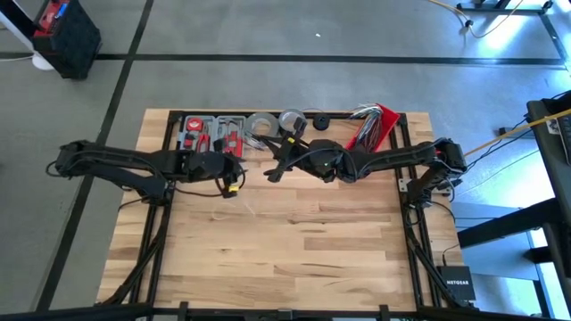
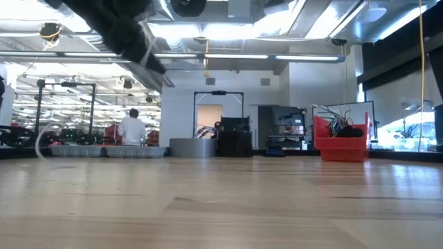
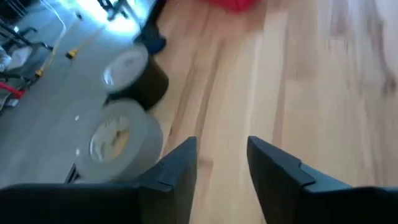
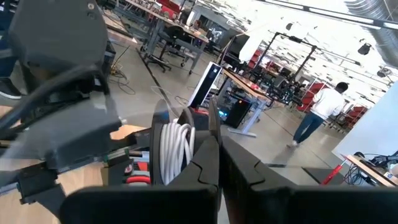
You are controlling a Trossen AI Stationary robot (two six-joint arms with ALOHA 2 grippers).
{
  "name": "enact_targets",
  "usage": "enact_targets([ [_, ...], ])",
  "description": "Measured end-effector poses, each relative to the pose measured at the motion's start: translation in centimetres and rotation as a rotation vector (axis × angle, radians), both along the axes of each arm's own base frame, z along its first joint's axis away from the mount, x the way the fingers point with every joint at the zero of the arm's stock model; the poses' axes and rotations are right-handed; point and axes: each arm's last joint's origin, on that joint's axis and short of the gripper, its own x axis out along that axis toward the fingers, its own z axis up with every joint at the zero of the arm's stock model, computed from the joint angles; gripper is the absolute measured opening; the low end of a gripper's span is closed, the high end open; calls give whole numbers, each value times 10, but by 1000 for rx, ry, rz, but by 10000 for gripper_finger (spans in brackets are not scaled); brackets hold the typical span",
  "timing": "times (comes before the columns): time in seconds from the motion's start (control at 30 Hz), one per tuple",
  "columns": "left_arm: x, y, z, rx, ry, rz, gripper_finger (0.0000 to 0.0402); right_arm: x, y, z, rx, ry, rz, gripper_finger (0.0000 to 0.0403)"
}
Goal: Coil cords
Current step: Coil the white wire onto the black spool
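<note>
A white cord, wound into a coil of several turns point(image 4: 174, 152), stands upright at my right gripper point(image 4: 214, 134), which is shut on it. This gripper is over the table's far middle point(image 1: 275, 168) and points level toward the left arm. My left gripper point(image 3: 222, 146) is open with only bare wood between its fingers. It hangs over the table just left of the right gripper point(image 1: 232, 176) and slants down toward the table's right. My right gripper pinches the white cord's coil on one side of its loop point(image 4: 186, 146), several turns together, between its two shut fingers. The fingers come level from the table's right. The coil stands upright beside the fingers, off the table.
A grey tape roll point(image 3: 121, 140) and a black one point(image 3: 140, 78) stand at the far edge. A tool tray point(image 1: 210, 134) is left of them, and a red bin point(image 1: 375, 125) of wires is at the far right. Bare wood point(image 1: 285, 250) fills the near half.
</note>
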Motion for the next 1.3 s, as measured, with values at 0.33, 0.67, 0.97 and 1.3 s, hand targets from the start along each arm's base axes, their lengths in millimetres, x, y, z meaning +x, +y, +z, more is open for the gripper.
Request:
enact_targets([
  [0.33, -31, 1, 14, -16, 8, 61, 137, 0, 0, -1, -1, 7, 0, 5],
  [0.67, -67, 13, 13, -11, 20, 437, 131, 0, 0, -1, -1, 7, 0, 5],
  [0.97, -69, 22, 3, -98, 118, 498, 131, 0, 0, -1, -1, 7, 0, 5],
  [1.3, -39, -2, -7, -310, 104, -228, 131, 0, 0, -1, -2, 12, 0, 5],
])
